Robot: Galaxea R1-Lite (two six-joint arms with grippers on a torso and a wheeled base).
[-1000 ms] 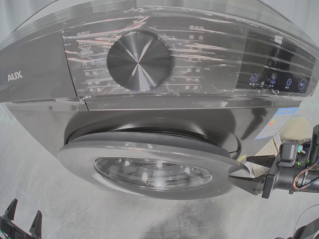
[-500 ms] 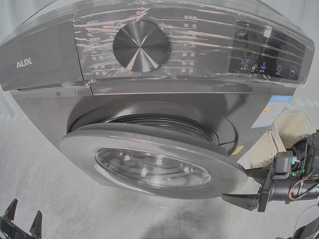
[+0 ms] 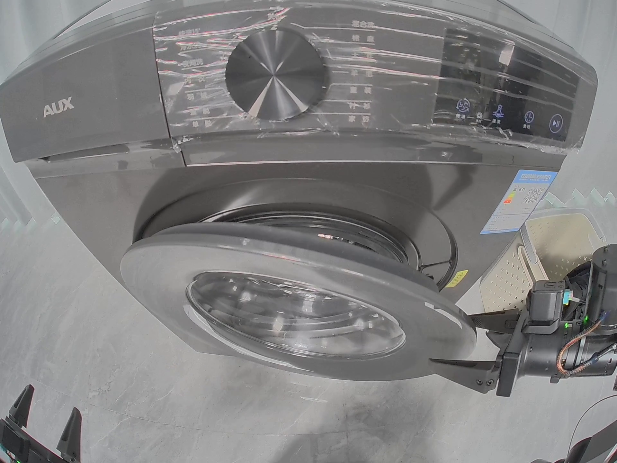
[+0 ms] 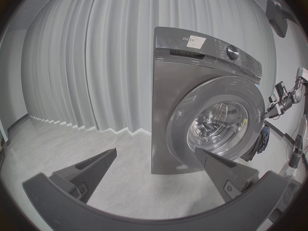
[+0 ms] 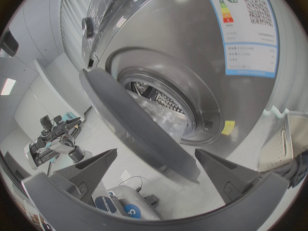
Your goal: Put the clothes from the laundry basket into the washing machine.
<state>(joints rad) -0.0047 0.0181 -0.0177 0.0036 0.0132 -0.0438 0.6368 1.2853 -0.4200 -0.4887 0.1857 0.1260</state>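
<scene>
At the free edge of the part-open door point(image 3: 295, 310) of the washing machine point(image 3: 385, 181), the right gripper point(image 3: 454, 340) is holding its jaws spread around the rim, the laundry basket point(image 3: 554, 239) with clothes point(image 4: 258, 143) is sitting just beyond, and the left gripper point(image 3: 51, 400), also spread, is hanging well apart.

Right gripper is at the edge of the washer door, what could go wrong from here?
1. The right gripper is open, straddling the door rim without clamping; it may slip off when pulling.
2. The door is only partly open, so it likely blocks loading into the drum.
3. The laundry basket sits close beyond that gripper; a wide swing might knock it.
</scene>
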